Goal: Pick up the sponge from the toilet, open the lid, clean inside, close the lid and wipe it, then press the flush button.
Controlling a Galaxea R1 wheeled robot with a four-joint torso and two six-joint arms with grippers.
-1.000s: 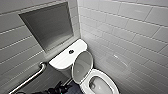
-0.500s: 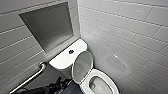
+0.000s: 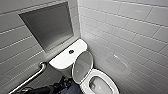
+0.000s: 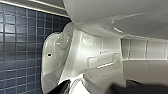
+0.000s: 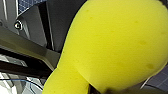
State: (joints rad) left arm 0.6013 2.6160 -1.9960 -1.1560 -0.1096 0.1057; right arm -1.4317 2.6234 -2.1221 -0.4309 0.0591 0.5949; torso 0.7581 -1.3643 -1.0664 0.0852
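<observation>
against the front edge of the tank cover (image 3: pixel 61 60), the lid (image 3: pixel 82 66) stands raised, just as it stood half a second ago, and the oval bowl of the toilet (image 3: pixel 101 83) lies open below it. we see the flush button (image 3: pixel 71 51) near the middle of the tank cover, closer to its back edge, untouched. our head view has not shifted since the earlier frames: the wall niche (image 3: pixel 47 25) and the grab bar (image 3: pixel 32 77) keep their places. our left gripper (image 3: pixel 65 82) hangs low beside the lid's lower edge, a little to the side of where it was before; we cannot tell whether it is spread or closed. its wrist view faces the toilet's glossy white body against blue mosaic tiles (image 4: pixel 17 50). our right gripper (image 5: pixel 95 89) pinches the sponge (image 5: pixel 117 45), which is bright yellow and sits close against the wrist camera.
</observation>
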